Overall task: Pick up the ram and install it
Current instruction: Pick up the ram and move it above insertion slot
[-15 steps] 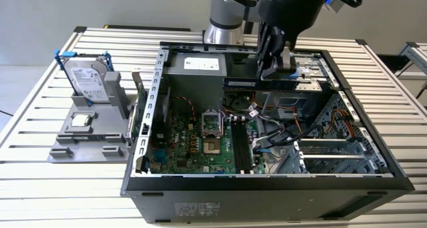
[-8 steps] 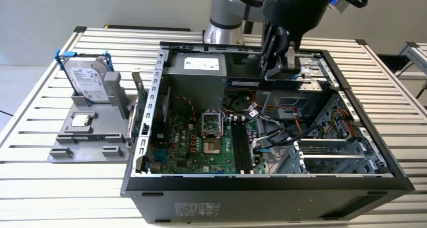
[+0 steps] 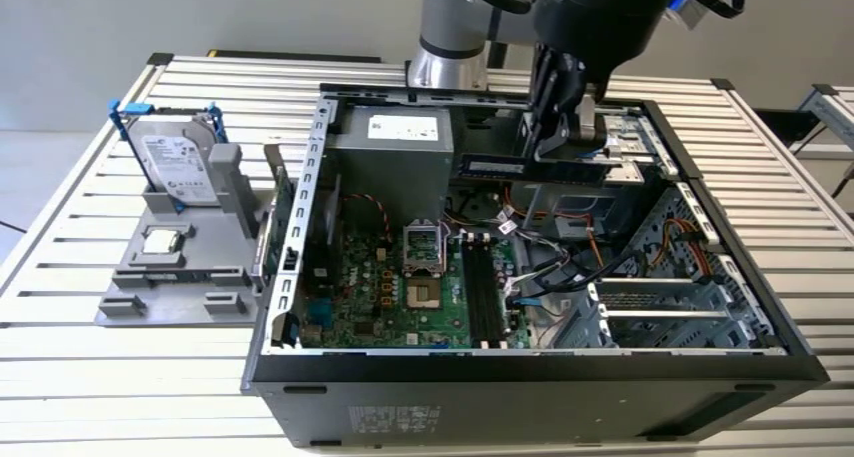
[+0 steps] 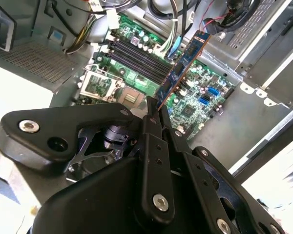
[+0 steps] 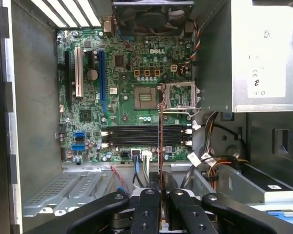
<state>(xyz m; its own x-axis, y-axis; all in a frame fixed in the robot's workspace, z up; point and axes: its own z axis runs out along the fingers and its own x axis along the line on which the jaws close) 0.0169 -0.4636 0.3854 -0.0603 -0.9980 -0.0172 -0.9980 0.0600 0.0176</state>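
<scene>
At the end effector: clamped near the middle of the ram, fingers pressed against both flat faces, with the blue-green stick jutting toward the exterior view's left and right. Hangs in the upper middle of the exterior view, above the open computer case and well apart from the motherboard below. Reads as a thin edge-on line crossing the board in the first wrist view.

Step in hand, as a judgement: carrying, with pick-up done and seating not begun. Memory slots bare, in the lower middle of the exterior view, running up and down the frame, with the ram lying across that direction. Calls, most likely, for a turn to bring the stick parallel with one slot, contact edge down, then a straight, square descent between the white latches at the slot ends. Cannot tell whether those latches stand open.

Edges to mind:
- power supply just beside the ram's left end in the exterior view
- raised bracket of the processor socket beside the slots on the exterior view's left
- loose cables crowding the slots on the exterior view's right
- metal drive cage further out

Open room mostly straight above the slots. Hard drive on its stand on the bench, well apart, at the left of the frame.
</scene>
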